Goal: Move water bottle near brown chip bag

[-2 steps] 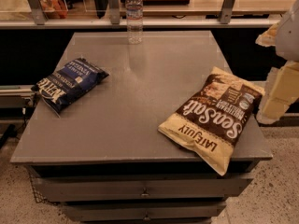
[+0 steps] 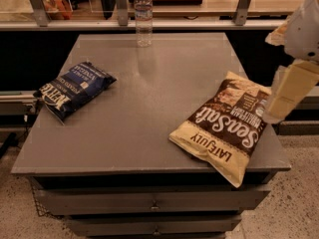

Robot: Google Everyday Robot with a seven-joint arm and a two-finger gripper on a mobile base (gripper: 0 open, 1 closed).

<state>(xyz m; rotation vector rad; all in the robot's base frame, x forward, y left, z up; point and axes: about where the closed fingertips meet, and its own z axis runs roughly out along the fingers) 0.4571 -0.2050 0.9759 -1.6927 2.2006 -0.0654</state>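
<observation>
At the right edge of the view, the gripper (image 2: pixel 285 96) hangs over the table's right side, just beside the brown chip bag (image 2: pixel 224 126), w/ the white arm (image 2: pixel 306 29) above it. Compared w/ 0.7 s ago it sits a bit further left and slightly higher, so its lower end now overlaps the bag's right edge in the view. Whether it touches the bag can't be told. It is open and carries no bottle.

The water bottle (image 2: pixel 143 19) stands upright at the far edge of the table (image 2: pixel 149 113), approx. centre-left, same spot as before and well apart from the brown chip bag. That bag lies flat at the front right corner, one end hanging over the front edge, unmoved. A dark blue chip bag (image 2: pixel 75 88) lies flat on the left side, also unmoved.

The table top is plain grey and matte. Under the front edge are two grey drawers (image 2: pixel 154 200) w/ small knobs. The floor (image 2: pixel 299 208) is pale and speckled. Behind the table runs a light ledge (image 2: pixel 199 24) w/ slanted metal posts.
</observation>
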